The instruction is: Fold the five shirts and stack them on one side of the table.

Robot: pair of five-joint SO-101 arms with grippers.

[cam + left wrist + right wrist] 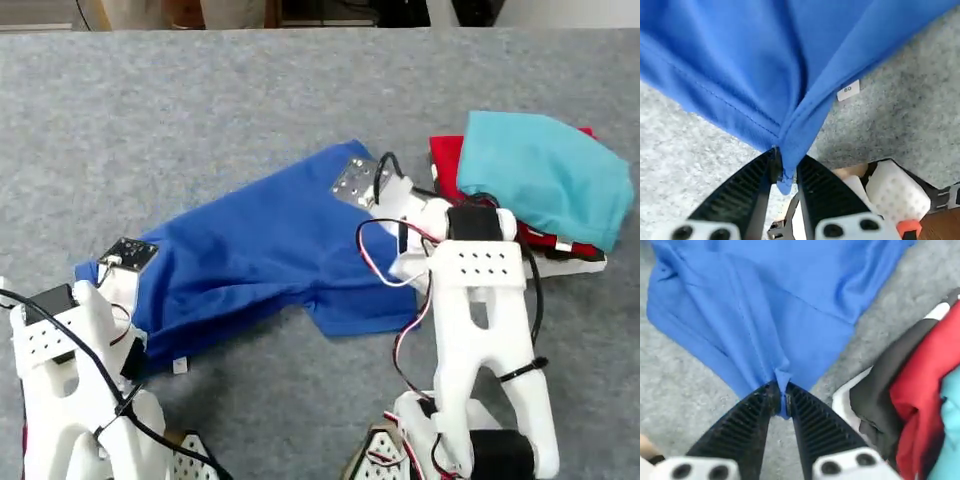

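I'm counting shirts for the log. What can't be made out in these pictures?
- High view: the teal shirt covers the stack; layers beneath cannot be counted.
- High view: the left arm hides the blue shirt's near corner.
- Right wrist view: the edge cuts off the stack.

I get bright, even light from overhead across the grey table (200, 90). The blue shirt (260, 250) throws a short, soft shadow along its near edge, and its folds go darker in both wrist views. A metal plate (355, 182) at the shirt's far edge glints pale.
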